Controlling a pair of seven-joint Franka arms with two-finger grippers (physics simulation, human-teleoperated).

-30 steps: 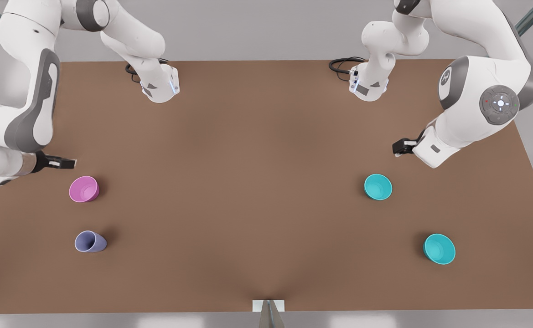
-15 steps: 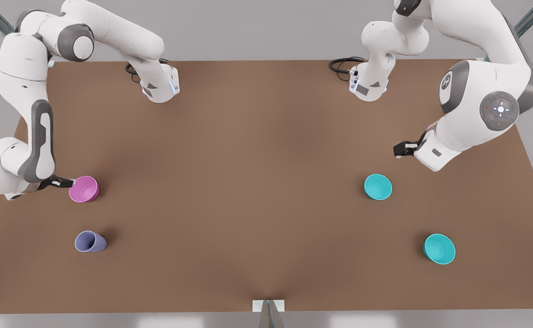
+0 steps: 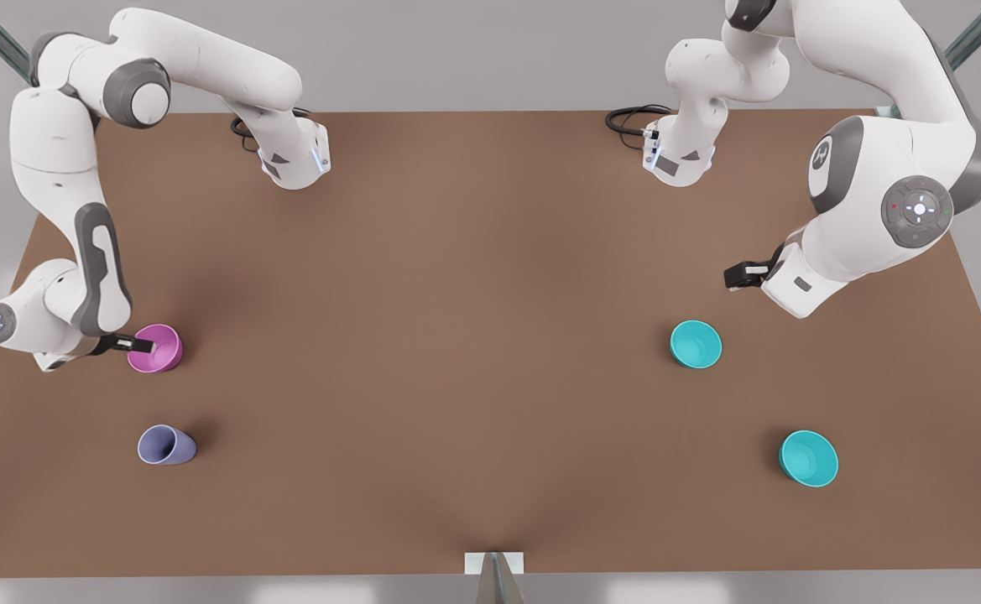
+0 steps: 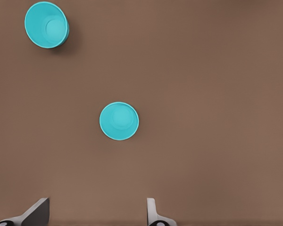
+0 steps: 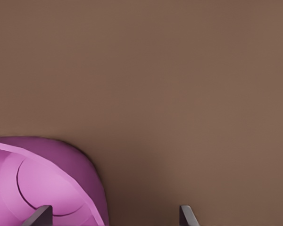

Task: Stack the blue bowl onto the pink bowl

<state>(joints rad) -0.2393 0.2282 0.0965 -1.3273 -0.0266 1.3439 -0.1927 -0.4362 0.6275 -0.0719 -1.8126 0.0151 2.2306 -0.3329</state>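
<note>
One gripper is at the pink bowl, the other hangs over a blue bowl.

The right gripper [image 3: 139,344] is low at the pink bowl [image 3: 156,348], on the front view's left side of the brown table [image 3: 473,335]. Its fingers [image 5: 42,215] are apart, with one finger over the inside of the bowl and the other outside the wall. A purple cup [image 3: 166,445] stands near the pink bowl, closer to the table's front edge. The left gripper [image 3: 738,274] hangs in the air on the front view's right, fingers apart and holding nothing. The blue bowl [image 3: 696,344] sits on the table just below it. A second blue bowl [image 3: 808,458] sits well apart, nearer the front edge.
</note>
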